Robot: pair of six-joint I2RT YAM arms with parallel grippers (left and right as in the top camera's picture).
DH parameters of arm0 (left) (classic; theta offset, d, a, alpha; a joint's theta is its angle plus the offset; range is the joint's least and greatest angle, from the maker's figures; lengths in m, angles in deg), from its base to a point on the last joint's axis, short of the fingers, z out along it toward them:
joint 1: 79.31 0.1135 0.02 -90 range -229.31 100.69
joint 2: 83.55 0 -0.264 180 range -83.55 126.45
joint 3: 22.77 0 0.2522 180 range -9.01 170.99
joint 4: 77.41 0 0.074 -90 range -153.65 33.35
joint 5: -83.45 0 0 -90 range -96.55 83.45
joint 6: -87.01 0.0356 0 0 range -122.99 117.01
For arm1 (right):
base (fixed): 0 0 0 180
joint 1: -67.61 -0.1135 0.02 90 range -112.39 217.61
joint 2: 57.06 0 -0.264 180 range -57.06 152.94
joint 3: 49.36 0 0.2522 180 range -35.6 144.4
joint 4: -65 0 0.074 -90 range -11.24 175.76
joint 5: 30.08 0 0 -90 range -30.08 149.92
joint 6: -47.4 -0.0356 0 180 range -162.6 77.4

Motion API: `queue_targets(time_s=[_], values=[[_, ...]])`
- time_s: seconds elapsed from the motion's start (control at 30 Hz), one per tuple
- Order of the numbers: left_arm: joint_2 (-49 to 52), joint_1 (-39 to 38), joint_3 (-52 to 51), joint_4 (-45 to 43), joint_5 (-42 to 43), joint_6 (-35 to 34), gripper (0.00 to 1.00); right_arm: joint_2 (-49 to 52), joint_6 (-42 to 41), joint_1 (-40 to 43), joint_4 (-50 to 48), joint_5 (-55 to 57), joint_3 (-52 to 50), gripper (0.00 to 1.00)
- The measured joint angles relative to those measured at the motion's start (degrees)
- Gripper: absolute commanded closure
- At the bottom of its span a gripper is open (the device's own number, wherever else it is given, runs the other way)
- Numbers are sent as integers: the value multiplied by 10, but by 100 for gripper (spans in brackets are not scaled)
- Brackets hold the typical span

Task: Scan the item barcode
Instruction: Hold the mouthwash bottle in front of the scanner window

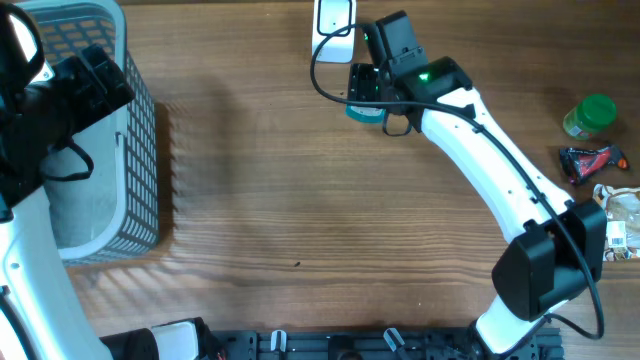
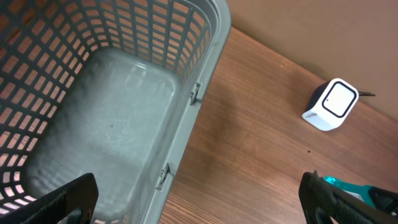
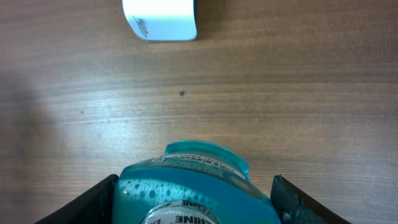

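Gripping a blue bottle (image 3: 186, 180), the right gripper (image 1: 372, 92) holds it just below the white scanner (image 1: 333, 22) at top centre; the scan itself seems still to come. Upper left, the left gripper (image 1: 85, 85) hangs spread wide over the basket (image 1: 140, 150).

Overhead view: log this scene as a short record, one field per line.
scanner: white box at the far edge of the table
bottle: teal, near the scanner, not touching it
right end effector: closed on the bottle
left end effector: open, empty, above the basket
basket: grey, at the left, nothing seen inside
right side: green jar, red-black packet
barcode: not visible in any view
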Motion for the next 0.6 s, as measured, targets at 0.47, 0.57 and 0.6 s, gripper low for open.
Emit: queue_targets(time_s=[0.47,0.57,0.6], values=[[0,0,0,0,0,0,0,9,2,0,-31,4,-78,22],[0,0,0,0,0,0,0,9,6,0,-35,5,-78,11],[0,0,0,0,0,0,0,9,7,0,-38,6,-78,9]])
